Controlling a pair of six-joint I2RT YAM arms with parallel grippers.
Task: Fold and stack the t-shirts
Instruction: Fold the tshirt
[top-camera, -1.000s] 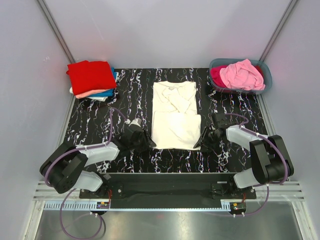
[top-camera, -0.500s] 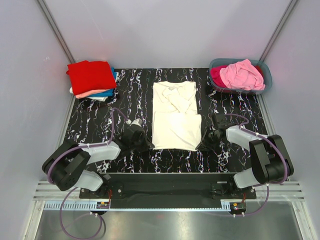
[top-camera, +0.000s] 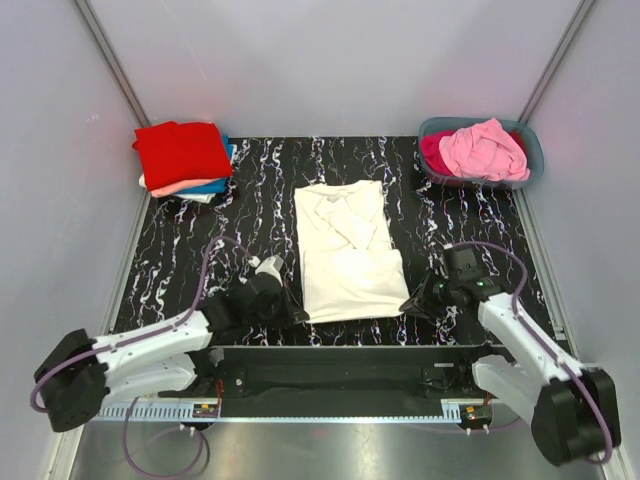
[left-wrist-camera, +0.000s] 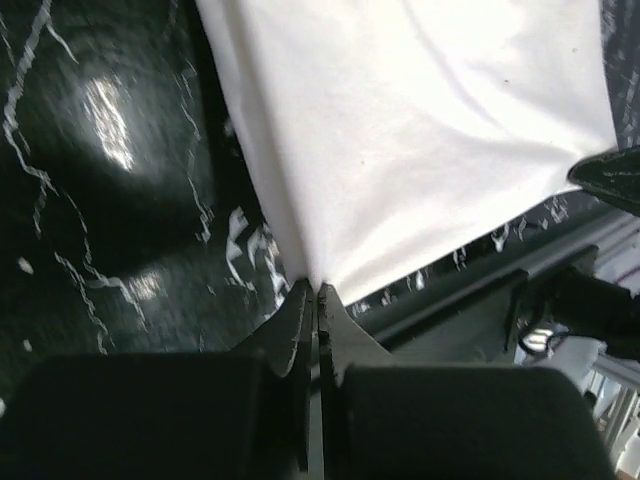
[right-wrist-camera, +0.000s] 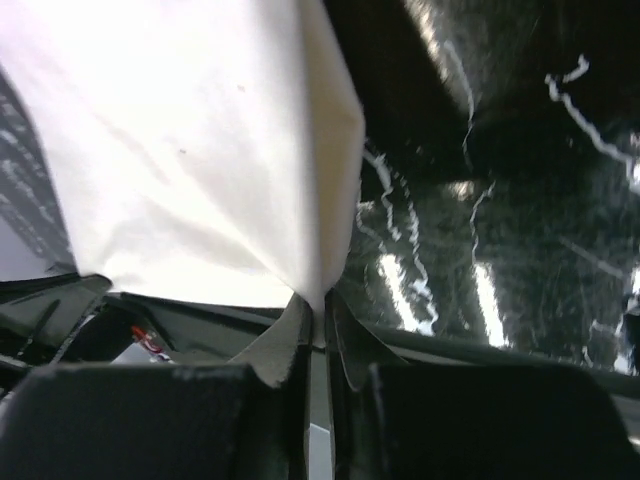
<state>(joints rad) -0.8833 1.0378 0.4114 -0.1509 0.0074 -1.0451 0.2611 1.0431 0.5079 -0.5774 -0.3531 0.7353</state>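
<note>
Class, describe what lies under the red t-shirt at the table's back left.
Edges of a salmon t-shirt and a blue t-shirt peek out beneath the red t-shirt, with a white strip lowest. The rest of each is covered, so the pile's full count cannot be told.

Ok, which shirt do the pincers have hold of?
The cream shirt in the middle: left pincer and right pincer each grip a near corner. The red-topped stack lies far left, the pink shirts in the tub far right.
</note>
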